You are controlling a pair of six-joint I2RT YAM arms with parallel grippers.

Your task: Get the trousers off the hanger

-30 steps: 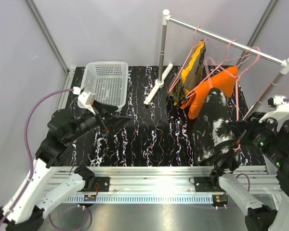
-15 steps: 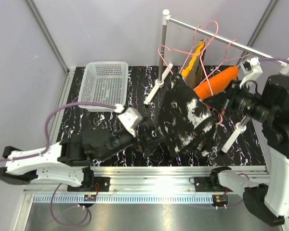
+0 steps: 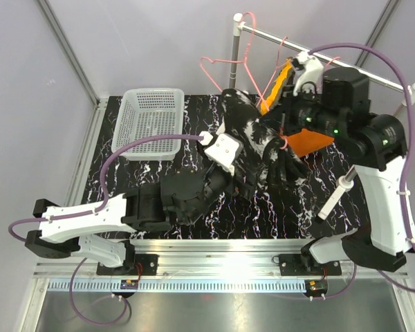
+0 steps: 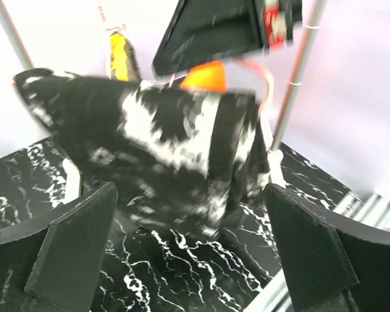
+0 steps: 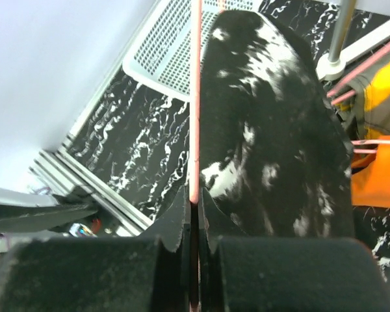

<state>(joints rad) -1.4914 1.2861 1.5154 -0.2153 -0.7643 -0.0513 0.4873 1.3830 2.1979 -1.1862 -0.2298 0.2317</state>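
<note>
target: black white-speckled cloth trousers point(image 3: 252, 135), draped over a thin pink wire hanger point(image 5: 196, 97). They are off the grey metal clothes rail point(image 3: 263, 31), in the air in front of the rail's left post, above the black marbled table point(image 3: 135, 173).
right gripper point(image 5: 194, 198): fingers pressed together on the pink wire hanger, carrying hanger and cloth.
left gripper point(image 4: 190, 195): fingers spread wide, nothing between them. Can't tell if they touch the cloth; it's blurred.
key relation: black white-speckled cloth trousers sit straight ahead of the left gripper, framed between its two fingers in the left wrist view.
long axis: in the top view the cloth runs from beside the rail's left post obliquely toward the arm bases. To the left gripper it shows its broad face, spanning finger to finger.
nearer arm: left, for the free cloth. Right is tied up on the hanger.
next move (my read): left needs a fold or hem to pinch, not the flat face, then pulls away from the rail while right holds the hanger.
count, trousers: 3. The other two are plain bright orange cloth trousers point(image 3: 311, 142) and orange-and-olive camouflage cloth trousers point(image 3: 282, 83), both under the rail.
count, hangers: 1 held. There's more pink wire at the rail, number unclear behind the right arm.
count, white plastic mesh basket point(image 3: 152, 117): 1, well left of the rail.
</note>
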